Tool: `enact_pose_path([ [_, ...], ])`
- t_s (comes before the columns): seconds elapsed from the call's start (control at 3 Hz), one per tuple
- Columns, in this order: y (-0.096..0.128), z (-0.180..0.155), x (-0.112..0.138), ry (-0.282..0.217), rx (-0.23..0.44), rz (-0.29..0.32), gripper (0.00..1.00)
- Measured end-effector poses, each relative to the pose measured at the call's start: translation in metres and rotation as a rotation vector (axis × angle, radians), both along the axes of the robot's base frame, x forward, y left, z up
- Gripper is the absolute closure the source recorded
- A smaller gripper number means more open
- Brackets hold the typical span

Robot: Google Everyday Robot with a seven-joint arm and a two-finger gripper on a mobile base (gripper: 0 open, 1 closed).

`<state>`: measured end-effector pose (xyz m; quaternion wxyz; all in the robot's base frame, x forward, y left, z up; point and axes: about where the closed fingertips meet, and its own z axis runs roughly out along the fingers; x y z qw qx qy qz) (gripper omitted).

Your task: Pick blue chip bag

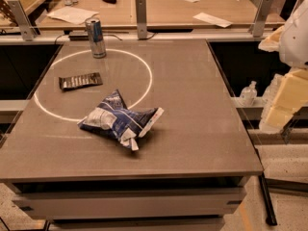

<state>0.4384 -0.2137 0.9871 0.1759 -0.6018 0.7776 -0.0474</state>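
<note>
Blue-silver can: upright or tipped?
Upright: the can stands on its base near the table's far edge; the gripper sits beyond its right side.

Claw [285,102] right of chip bag [120,121]

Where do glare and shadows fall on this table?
Camera view: warm, dim light; the white ring on the grey tabletop shows brightest; the crumpled dark-blue foil chip bag casts a soft shadow at its right end; the pale gripper hangs beyond the table's right edge.
</note>
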Motion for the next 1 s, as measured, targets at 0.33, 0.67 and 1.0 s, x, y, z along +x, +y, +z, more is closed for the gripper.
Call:
enact_pose_path([
  [0.33, 0.000, 0.000, 0.000, 0.000, 0.000, 0.000, 0.00],
  [0.67, 0.008, 0.003, 0.002, 0.018, 0.034, -0.001, 0.00],
  [1.0, 0.017, -0.008, 0.010, 0.098, 0.126, -0.079, 0.00],
])
